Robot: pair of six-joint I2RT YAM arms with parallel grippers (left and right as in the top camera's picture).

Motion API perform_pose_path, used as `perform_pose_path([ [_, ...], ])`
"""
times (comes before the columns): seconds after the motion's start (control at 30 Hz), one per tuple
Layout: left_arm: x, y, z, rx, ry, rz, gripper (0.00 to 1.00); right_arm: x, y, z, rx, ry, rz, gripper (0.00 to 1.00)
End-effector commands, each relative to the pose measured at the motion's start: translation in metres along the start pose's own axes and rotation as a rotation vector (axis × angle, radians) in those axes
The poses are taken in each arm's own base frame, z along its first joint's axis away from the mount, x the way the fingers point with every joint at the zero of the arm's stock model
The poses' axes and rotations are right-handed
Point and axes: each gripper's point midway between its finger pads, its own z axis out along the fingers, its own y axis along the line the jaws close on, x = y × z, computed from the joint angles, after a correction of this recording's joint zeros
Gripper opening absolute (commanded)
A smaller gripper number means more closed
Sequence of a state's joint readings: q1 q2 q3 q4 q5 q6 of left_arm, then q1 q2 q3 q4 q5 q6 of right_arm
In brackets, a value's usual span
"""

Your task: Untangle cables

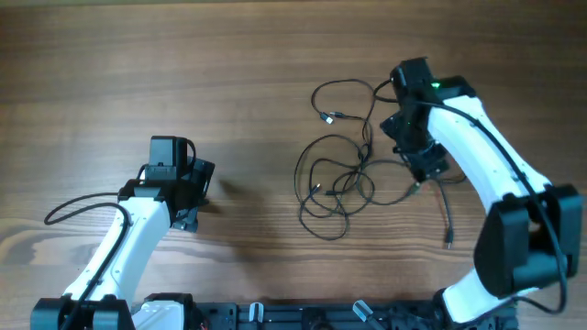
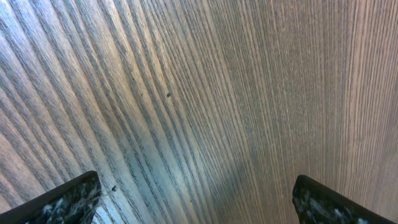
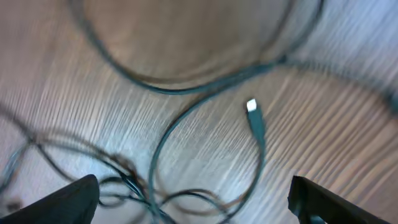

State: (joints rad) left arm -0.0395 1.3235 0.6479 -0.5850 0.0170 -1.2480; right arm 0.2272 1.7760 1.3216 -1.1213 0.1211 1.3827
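A tangle of thin black cables [image 1: 337,179] lies right of the table's middle, with loops reaching up to a silver-tipped plug [image 1: 327,116] and one strand trailing to the lower right [image 1: 448,220]. My right gripper [image 1: 415,156] hovers over the tangle's right side, open and holding nothing. In the right wrist view, blurred loops [image 3: 186,124] and a white-tipped plug [image 3: 252,107] lie between and beyond the fingertips [image 3: 193,202]. My left gripper [image 1: 197,197] is open and empty over bare wood at the left; its view [image 2: 196,199] shows only wood.
The wooden table [image 1: 229,73] fills the views. Thicker black robot wiring [image 1: 69,209] loops beside the left arm. The arm bases stand along the near edge.
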Motion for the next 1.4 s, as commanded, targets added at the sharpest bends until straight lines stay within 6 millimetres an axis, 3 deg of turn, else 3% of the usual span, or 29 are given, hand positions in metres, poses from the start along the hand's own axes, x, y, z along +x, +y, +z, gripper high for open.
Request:
perform_pose_path([
  [0.0,0.001,0.0,0.0,-0.002,0.003,-0.01,1.0,0.008,0.002,0.008,0.019,0.047,0.406,1.0],
  [0.23,0.002,0.001,0.0,-0.005,0.003,-0.01,1.0,0.015,-0.004,0.03,0.113,0.082,0.602,1.0],
  [0.33,0.002,0.003,0.0,-0.013,0.005,-0.01,1.0,0.001,-0.007,0.033,0.114,0.069,0.655,1.0],
  [0.4,0.002,0.003,0.0,-0.014,0.006,-0.01,1.0,-0.012,-0.019,0.034,0.151,0.045,0.686,1.0],
  [0.47,0.002,0.003,0.0,-0.013,0.005,-0.01,1.0,-0.021,-0.027,0.038,0.166,0.026,0.671,1.0],
  [0.57,0.002,0.003,0.0,-0.013,0.005,-0.01,1.0,-0.028,-0.02,0.055,0.102,0.04,0.525,1.0],
  [0.7,0.002,0.003,0.0,-0.013,0.005,-0.01,1.0,-0.012,-0.008,0.078,0.018,0.137,0.462,0.96],
  [0.83,0.002,0.003,0.0,-0.014,0.006,-0.01,1.0,0.003,-0.025,0.093,0.054,0.174,0.433,0.95],
  [0.97,0.002,0.003,0.0,-0.013,0.005,-0.01,1.0,0.004,-0.038,0.101,0.08,0.16,0.379,0.57],
  [1.0,0.002,0.003,0.0,-0.013,0.005,-0.01,1.0,0.003,-0.039,0.103,0.078,0.151,0.378,0.54],
  [1.13,0.002,0.003,0.0,-0.014,0.006,-0.01,1.0,-0.005,-0.04,0.107,0.071,0.098,0.375,0.09],
  [1.17,0.002,0.003,0.0,-0.014,0.006,-0.01,1.0,-0.01,-0.039,0.108,0.062,0.074,0.355,0.04],
  [1.23,0.002,0.003,0.0,-0.014,0.006,-0.01,1.0,-0.02,-0.035,0.107,0.04,0.025,0.255,0.04],
  [1.37,0.002,0.003,0.0,-0.014,0.005,-0.01,1.0,-0.049,-0.027,0.081,0.005,-0.087,0.078,0.04],
])
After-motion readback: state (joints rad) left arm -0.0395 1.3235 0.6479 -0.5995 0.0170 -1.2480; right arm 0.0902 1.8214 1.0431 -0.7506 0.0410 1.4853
